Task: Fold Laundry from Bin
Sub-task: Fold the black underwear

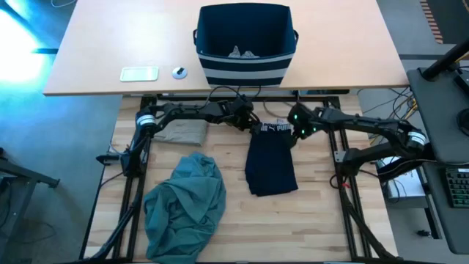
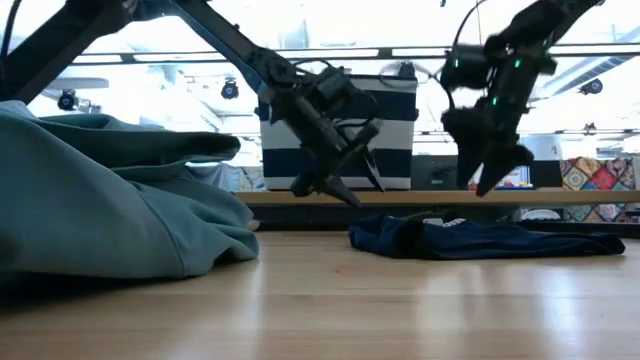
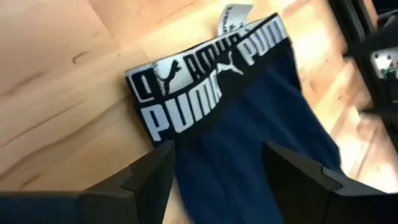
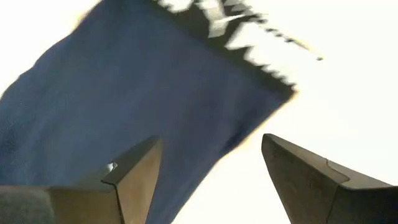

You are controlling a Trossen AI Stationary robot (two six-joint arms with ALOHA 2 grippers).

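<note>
Midway, judging by the layout: navy Puma briefs [image 1: 271, 165] flat under both empty, part-open pincers, left [image 1: 250, 122] and right [image 1: 296, 135], teal garment [image 1: 185, 205] beside, unfolded, grey pieces [image 1: 242, 53] beyond in bin [image 1: 245, 66].

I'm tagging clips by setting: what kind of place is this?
Probably a robotics lab or workshop, not a home: a wooden workbench on a metal frame, loose cables on the floor beside it, and long ceiling lights over an open room.

The bin [image 1: 244, 44] sits on the far table [image 1: 88, 59], with shorts [image 1: 271, 165] lying nearer, a shirt [image 1: 185, 205] to their left, and a folded garment [image 1: 181, 131] beyond the shirt.
</note>
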